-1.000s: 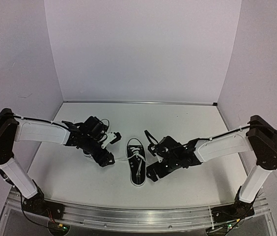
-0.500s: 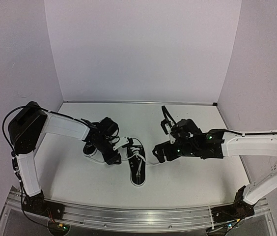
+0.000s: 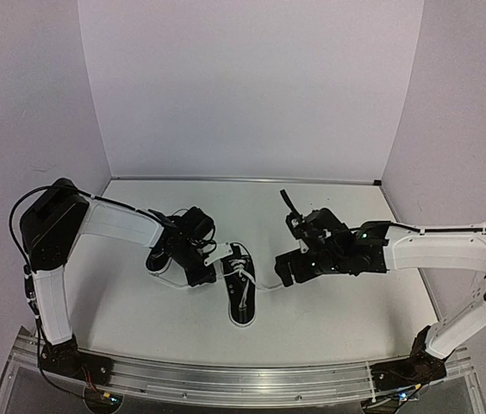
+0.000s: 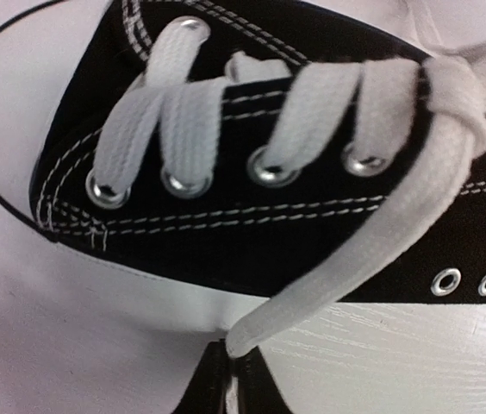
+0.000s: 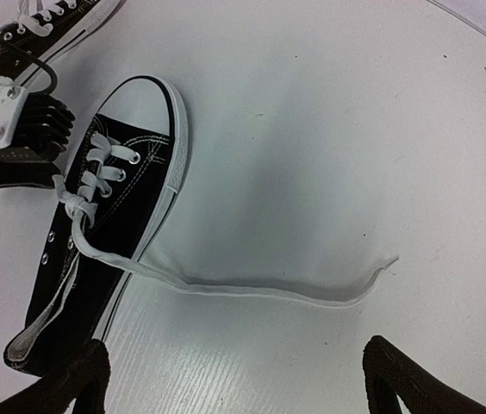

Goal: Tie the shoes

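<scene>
One black sneaker (image 3: pixel 239 297) with white laces lies mid-table, toe pointing away from the arms. My left gripper (image 3: pixel 215 269) sits at its left side. In the left wrist view the left gripper (image 4: pixel 230 358) is shut partway along a white lace (image 4: pixel 372 250) that runs down from the knot across the shoe (image 4: pixel 226 241). The other lace (image 5: pixel 269 293) trails loose over the table to the shoe's (image 5: pixel 114 224) right. My right gripper (image 5: pixel 236 349) hovers open above it, touching nothing. The second shoe (image 3: pixel 158 259) lies behind my left arm.
White walls enclose the white table (image 3: pixel 338 319) on three sides. The aluminium rail (image 3: pixel 226 375) with both arm bases runs along the near edge. The second shoe (image 5: pixel 53 21) shows at the top left of the right wrist view, beside the left gripper's body (image 5: pixel 15 129).
My left gripper moved right to the middle shoe and closed on the lace partway along. The right arm lifted from beside the shoe, stretched out, then drifted slightly nearer, jaws still wide.
</scene>
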### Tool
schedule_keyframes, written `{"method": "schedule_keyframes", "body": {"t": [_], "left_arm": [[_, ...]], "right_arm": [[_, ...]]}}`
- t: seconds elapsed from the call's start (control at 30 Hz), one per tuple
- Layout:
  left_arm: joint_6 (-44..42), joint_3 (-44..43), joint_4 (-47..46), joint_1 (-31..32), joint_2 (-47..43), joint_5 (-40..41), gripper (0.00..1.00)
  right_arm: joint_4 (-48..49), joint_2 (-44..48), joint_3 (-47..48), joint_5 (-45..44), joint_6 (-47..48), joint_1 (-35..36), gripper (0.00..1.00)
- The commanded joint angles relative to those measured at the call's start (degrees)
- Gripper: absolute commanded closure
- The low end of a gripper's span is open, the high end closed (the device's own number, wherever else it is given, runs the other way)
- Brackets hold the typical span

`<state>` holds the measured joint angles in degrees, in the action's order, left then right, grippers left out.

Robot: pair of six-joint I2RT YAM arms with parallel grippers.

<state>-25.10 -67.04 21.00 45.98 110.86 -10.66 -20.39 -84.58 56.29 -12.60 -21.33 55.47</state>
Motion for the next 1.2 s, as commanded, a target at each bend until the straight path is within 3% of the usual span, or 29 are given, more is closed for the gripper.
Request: {"method": "schedule_keyframes", "body": {"t": [0.0, 0.27, 0.47, 0.7, 0.87, 1.17], "left_arm": [[2.62, 2.57, -6.22, 0.76, -5.37, -2.41, 1.00], [10.40, 9.59, -25.89, 2.36, -13.93, -9.99, 1.00], [13.33, 11.40, -33.58, 2.66, -14.72, -10.35, 1.00], [14.90, 14.84, -39.34, 2.71, -17.78, -8.97, 1.00], [14.10, 14.65, -38.01, 2.71, -18.65, -8.72, 1.00], [13.55, 14.48, -36.96, 2.87, -17.99, -8.10, 1.00]], "right_arm": [[-0.30, 0.48, 1.02, 1.23, -3.56, -0.52, 0.02], [5.64, -0.49, -4.95, 11.15, -5.65, -8.51, 0.02], [8.16, -3.59, -6.94, 12.16, -4.67, -12.29, 0.02], [10.13, -10.52, -6.30, 10.96, -4.65, -12.62, 0.16], [10.10, -14.03, -4.94, 8.94, -5.16, -12.67, 0.29], [11.17, -18.64, -3.36, 7.61, -5.53, -12.85, 0.28]]}}
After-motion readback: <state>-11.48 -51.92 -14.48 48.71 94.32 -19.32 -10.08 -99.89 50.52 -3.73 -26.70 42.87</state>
